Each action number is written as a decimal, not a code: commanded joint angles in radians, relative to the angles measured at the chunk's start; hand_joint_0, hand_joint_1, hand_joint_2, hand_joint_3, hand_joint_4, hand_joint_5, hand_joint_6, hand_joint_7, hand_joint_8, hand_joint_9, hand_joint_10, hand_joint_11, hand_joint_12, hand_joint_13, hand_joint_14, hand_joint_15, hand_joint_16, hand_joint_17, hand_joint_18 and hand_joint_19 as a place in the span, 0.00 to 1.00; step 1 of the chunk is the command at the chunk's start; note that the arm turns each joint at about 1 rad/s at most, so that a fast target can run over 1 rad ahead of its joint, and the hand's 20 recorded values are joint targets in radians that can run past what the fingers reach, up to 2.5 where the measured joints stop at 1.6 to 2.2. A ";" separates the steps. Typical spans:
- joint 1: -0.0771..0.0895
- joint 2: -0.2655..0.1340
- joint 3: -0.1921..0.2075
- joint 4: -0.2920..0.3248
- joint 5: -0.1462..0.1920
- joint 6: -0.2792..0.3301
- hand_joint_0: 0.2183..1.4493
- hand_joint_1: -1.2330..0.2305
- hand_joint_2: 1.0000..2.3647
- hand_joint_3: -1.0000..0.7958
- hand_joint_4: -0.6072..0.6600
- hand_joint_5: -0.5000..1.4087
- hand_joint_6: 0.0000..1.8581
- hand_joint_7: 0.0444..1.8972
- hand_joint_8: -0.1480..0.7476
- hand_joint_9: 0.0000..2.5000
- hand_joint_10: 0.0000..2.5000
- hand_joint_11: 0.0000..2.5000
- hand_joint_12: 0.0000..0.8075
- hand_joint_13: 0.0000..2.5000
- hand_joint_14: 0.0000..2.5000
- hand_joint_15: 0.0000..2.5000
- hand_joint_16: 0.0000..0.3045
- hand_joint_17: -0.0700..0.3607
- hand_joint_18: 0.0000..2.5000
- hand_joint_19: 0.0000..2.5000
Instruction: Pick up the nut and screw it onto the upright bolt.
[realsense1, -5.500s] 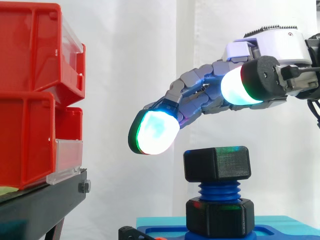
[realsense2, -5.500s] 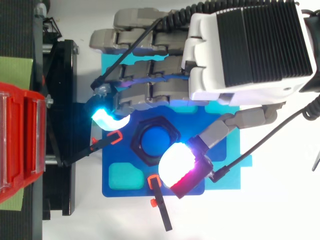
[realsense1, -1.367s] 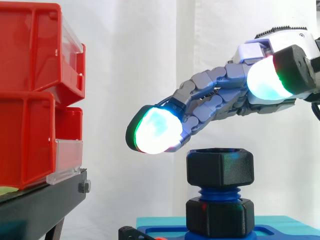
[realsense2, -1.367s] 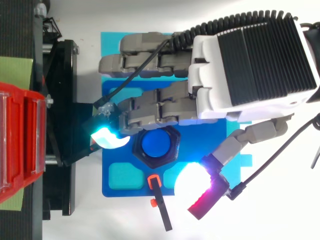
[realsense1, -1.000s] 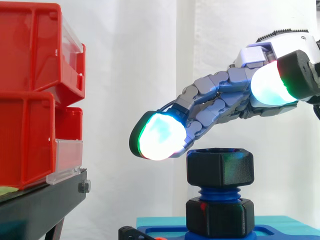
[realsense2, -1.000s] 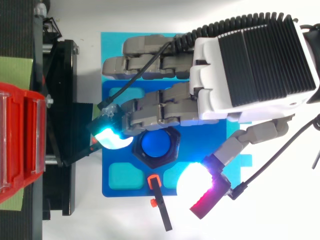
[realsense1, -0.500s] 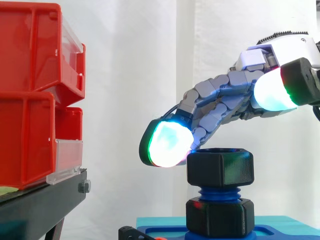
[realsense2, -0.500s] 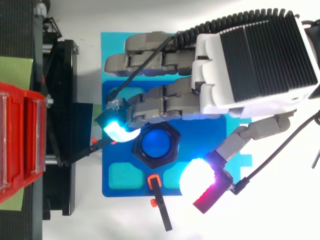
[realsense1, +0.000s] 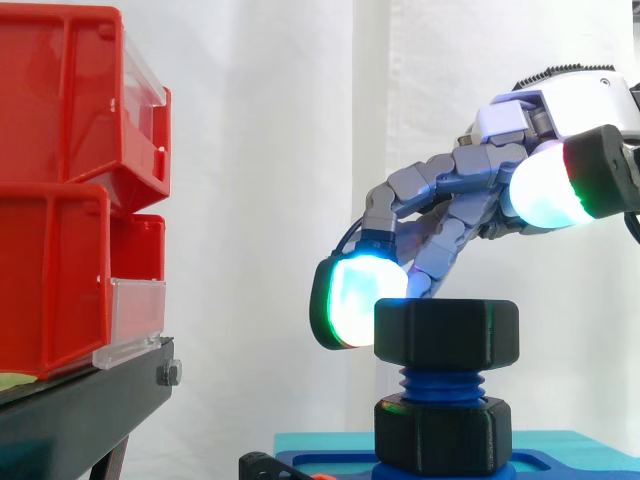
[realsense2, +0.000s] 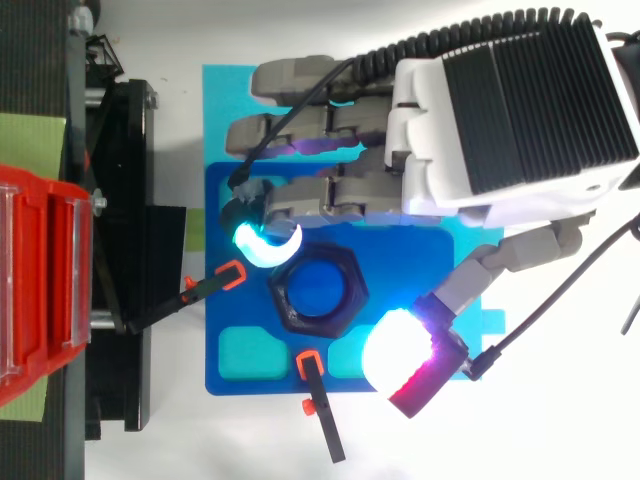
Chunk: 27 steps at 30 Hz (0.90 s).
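Well left of hand (realsense1: 470, 190): red bins (realsense1: 70, 190) stacked on black stand (realsense1: 95, 405). Hand's fingers were bent downward and loosely spread, thumb splayed wide; nothing was gripped. One cyan-glowing fingertip (realsense1: 355, 300) touched left flank of nut (realsense1: 446, 335). Nut was black, hexagonal and chunky. It sat level just below fingers, atop blue threaded bolt (realsense1: 440, 383), with few threads bare beneath. White-magenta thumb pad (realsense2: 398, 355) was just beside nut's near right corner, raised above it. Blue base plate (realsense2: 218, 320) lay underneath.

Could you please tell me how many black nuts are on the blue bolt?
2. The upper nut sits at the top of the blue bolt; the lower nut sits at its foot, on the blue base. None seems hidden.
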 joint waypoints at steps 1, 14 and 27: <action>-0.005 0.000 -0.001 0.000 -0.002 0.000 0.20 0.62 0.00 0.28 0.62 0.29 0.27 0.60 0.39 0.37 0.00 0.00 0.36 0.16 0.00 0.00 0.10 0.32 0.00 0.00; -0.020 0.001 0.001 0.000 -0.028 -0.003 0.23 0.60 0.00 0.28 0.49 0.32 0.29 0.71 0.37 0.73 0.00 0.07 0.24 0.47 0.00 0.00 0.04 0.23 0.36 0.04; -0.031 0.000 -0.001 0.000 -0.040 -0.011 0.23 0.60 0.00 0.28 0.51 0.32 0.30 0.70 0.53 0.98 0.01 0.38 0.31 0.74 0.01 0.14 0.04 0.22 0.48 0.12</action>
